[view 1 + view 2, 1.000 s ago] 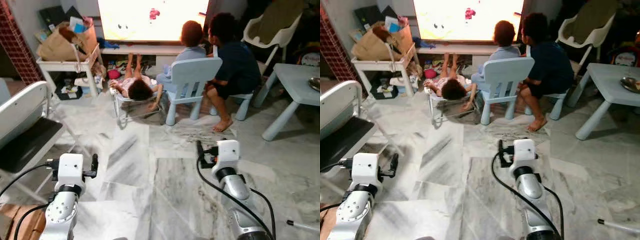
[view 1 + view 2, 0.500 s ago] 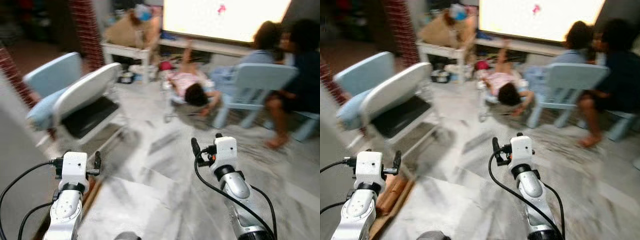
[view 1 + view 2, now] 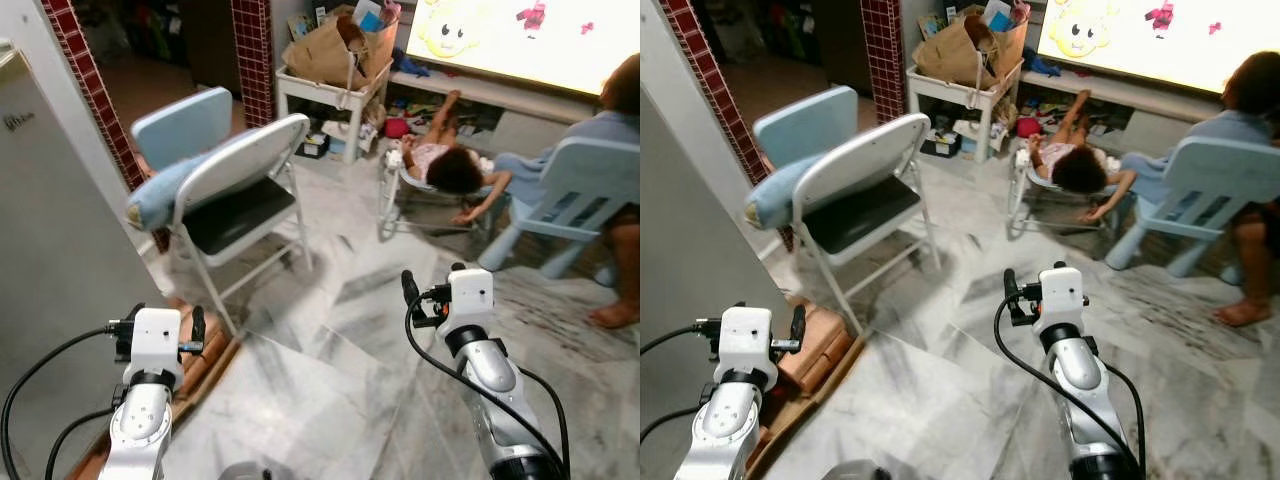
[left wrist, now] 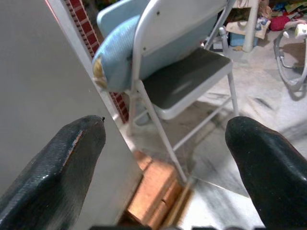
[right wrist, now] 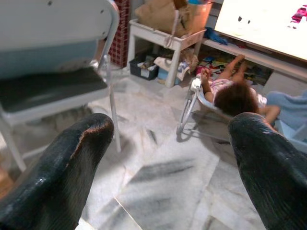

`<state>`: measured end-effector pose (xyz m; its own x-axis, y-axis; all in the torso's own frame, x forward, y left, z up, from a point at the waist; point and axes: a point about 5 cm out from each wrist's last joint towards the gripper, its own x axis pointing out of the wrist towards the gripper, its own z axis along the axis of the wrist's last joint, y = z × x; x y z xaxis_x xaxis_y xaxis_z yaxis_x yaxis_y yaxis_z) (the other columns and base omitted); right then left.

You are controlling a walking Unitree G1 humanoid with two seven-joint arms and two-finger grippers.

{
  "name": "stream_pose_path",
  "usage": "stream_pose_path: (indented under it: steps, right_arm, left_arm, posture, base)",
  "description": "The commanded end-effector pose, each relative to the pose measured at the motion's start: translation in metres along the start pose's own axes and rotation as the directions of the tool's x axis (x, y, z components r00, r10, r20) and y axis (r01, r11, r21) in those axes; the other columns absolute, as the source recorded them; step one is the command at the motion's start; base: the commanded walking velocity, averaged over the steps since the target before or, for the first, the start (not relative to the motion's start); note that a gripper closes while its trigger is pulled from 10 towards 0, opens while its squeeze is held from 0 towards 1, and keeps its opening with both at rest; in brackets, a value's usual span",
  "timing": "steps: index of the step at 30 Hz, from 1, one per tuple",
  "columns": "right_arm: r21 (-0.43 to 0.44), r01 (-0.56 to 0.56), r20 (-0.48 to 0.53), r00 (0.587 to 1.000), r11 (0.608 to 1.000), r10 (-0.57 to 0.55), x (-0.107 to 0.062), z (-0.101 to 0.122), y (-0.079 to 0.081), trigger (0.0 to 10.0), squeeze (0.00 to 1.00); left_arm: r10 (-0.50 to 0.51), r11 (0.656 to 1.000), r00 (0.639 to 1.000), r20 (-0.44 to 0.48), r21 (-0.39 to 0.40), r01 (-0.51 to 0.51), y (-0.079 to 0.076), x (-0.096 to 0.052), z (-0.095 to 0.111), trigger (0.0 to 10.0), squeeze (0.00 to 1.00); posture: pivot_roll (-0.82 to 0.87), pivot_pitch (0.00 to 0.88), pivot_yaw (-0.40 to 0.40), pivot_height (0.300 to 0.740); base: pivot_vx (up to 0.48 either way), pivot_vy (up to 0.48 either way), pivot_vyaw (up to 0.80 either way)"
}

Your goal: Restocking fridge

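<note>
A tall grey appliance, apparently the fridge (image 3: 50,250), stands close on my left; its door is in view. My left gripper (image 3: 158,322) hangs low beside it, open and empty; in the left wrist view its fingertips (image 4: 72,148) frame the grey panel and a folding chair. Over the marble floor at mid-right, my right gripper (image 3: 435,285) is likewise open with nothing between its fingers (image 5: 76,158). No item for the fridge is held.
A white folding chair (image 3: 240,200) with a pale blue cushion (image 3: 160,185) stands just ahead. Bricks (image 3: 815,350) lie at the fridge's foot. A person lies in a bouncer (image 3: 445,165); another sits on a blue chair (image 3: 590,150). A side table (image 3: 330,85) carries a paper bag.
The camera has swung left: the people and screen slid to the right, and the grey panel and folding chair came close. Both grippers moved with it.
</note>
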<state>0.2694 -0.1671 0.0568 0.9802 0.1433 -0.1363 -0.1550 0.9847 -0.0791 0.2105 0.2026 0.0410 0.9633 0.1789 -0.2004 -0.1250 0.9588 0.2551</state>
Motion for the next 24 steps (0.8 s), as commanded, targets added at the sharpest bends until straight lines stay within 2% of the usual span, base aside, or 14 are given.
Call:
stream_pose_path:
  steps: [1,7,12,14,15,17,19,21,24]
  right_arm:
    - [-0.013,-0.028,-0.005,1.0,1.0,0.028,0.005,0.002,0.003,10.0,0.0]
    - [-0.004,-0.055,-0.007,0.998,0.998,0.055,0.015,0.004,0.009,10.0,0.0]
    - [-0.021,-0.047,0.005,0.999,0.999,0.047,0.019,0.006,0.011,10.0,0.0]
    - [-0.022,-0.039,0.007,0.999,0.999,0.039,0.019,0.007,0.009,10.0,0.0]
    - [-0.022,-0.016,-0.007,1.0,1.0,0.016,0.017,0.006,0.003,10.0,0.0]
    - [-0.027,-0.011,-0.031,0.999,1.0,0.011,0.016,0.001,-0.002,10.0,0.0]
    - [-0.034,-0.017,-0.041,0.999,0.999,0.015,0.016,-0.003,-0.005,10.0,0.0]
    - [-0.017,0.02,-0.057,0.998,1.0,-0.021,0.018,-0.007,-0.011,10.0,0.0]
    - [-0.01,0.055,-0.042,0.998,0.998,-0.055,0.023,-0.003,-0.015,10.0,0.0]
  left_arm:
    - [0.021,1.0,1.0,0.012,-0.001,-0.021,0.001,-0.003,0.002,10.0,0.0]
    - [0.042,0.999,0.999,0.004,-0.002,-0.042,0.001,-0.01,-0.002,10.0,0.0]
    - [0.025,0.999,1.0,0.014,0.044,-0.025,-0.001,-0.01,0.001,10.0,0.0]
    - [0.006,0.999,1.0,0.021,0.049,-0.007,-0.003,-0.01,0.004,10.0,0.0]
    - [-0.005,0.999,1.0,0.022,0.049,0.004,-0.004,-0.01,0.006,10.0,0.0]
    - [-0.005,0.999,1.0,-0.002,0.037,0.005,-0.002,-0.01,0.003,10.0,0.0]
    - [-0.024,0.999,0.999,-0.042,0.028,0.025,0.0,-0.012,-0.006,10.0,0.0]
    - [-0.048,0.998,0.997,-0.061,0.042,0.051,0.0,-0.013,-0.013,10.0,0.0]
    - [-0.035,0.999,0.998,-0.047,0.034,0.037,0.004,-0.008,-0.008,10.0,0.0]
  posture:
    - [0.07,0.007,-0.101,0.74]
    - [0.12,0.018,-0.112,0.74]
    - [0.15,0.008,-0.107,0.74]
    - [0.14,0.018,-0.104,0.74]
    - [0.13,0.061,-0.097,0.74]
    - [0.1,0.089,-0.072,0.74]
    - [0.09,0.078,-0.043,0.74]
    - [0.09,0.064,-0.047,0.74]
    - [0.07,0.105,-0.018,0.74]
  base:
    - [0.0,0.0,0.0]
    - [0.0,0.0,0.0]
    - [0.0,0.0,0.0]
    - [0.0,0.0,0.0]
    - [0.0,0.0,0.0]
    - [0.0,0.0,0.0]
    - [0.0,0.0,0.0]
    - [0.0,0.0,0.0]
    - [0.0,0.0,0.0]
